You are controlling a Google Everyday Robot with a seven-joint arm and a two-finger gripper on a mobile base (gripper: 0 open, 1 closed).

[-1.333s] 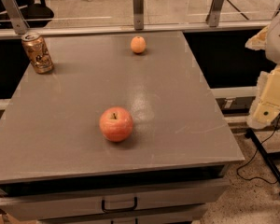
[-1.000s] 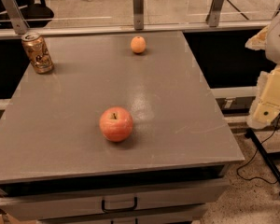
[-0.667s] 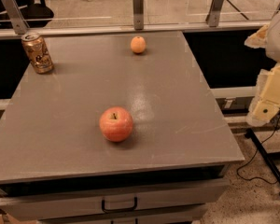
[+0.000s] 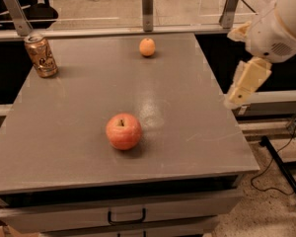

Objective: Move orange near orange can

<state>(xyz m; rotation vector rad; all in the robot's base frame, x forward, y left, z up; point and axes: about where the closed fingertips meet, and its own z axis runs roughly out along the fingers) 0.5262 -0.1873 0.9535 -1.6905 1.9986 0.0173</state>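
The small orange [image 4: 147, 47] sits at the far middle of the grey table [image 4: 187, 98]. The orange can [image 4: 41, 55] stands upright at the far left corner, well apart from the orange. My gripper [image 4: 238, 94] hangs at the table's right edge, pointing down, to the right of and nearer than the orange. It holds nothing that I can see.
A red-pink apple [image 4: 123, 131] with a stem sits at the table's near middle. Metal posts [image 4: 147, 8] and a glass panel run along the far edge. A drawer handle [image 4: 126, 215] is below the front. Cables [image 4: 281, 157] lie on the floor at right.
My arm and gripper have moved left, from beside the table to over its right edge. The orange, can and apple have not moved.
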